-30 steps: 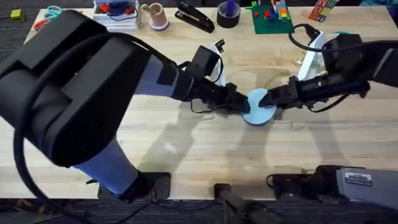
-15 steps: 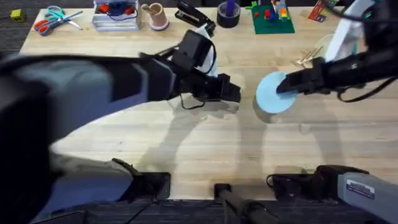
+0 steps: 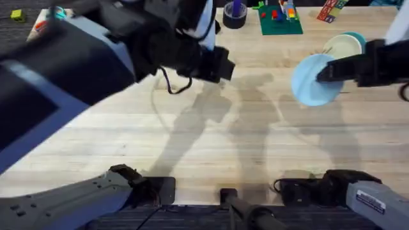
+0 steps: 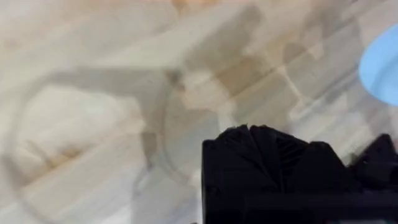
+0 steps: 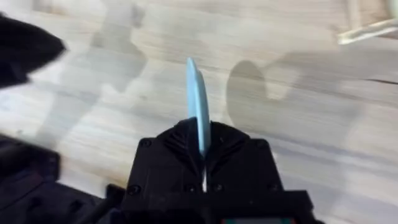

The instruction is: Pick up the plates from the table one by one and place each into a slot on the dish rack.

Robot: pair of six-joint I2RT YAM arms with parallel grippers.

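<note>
Right gripper (image 3: 324, 73) clamped on pale blue plate (image 3: 311, 81), held on edge above table (image 3: 211, 147), far right, near cream plate (image 3: 344, 45). Left gripper (image 3: 220, 66) far centre; opening unclear.

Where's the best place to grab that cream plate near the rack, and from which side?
Probably by its rim. The cream plate is thin and flat, so fingers would pinch across an edge. Its near side is covered by the blue plate held in the right gripper, so the far or left rim looks freest. I cannot tell whether it lies flat.
</note>
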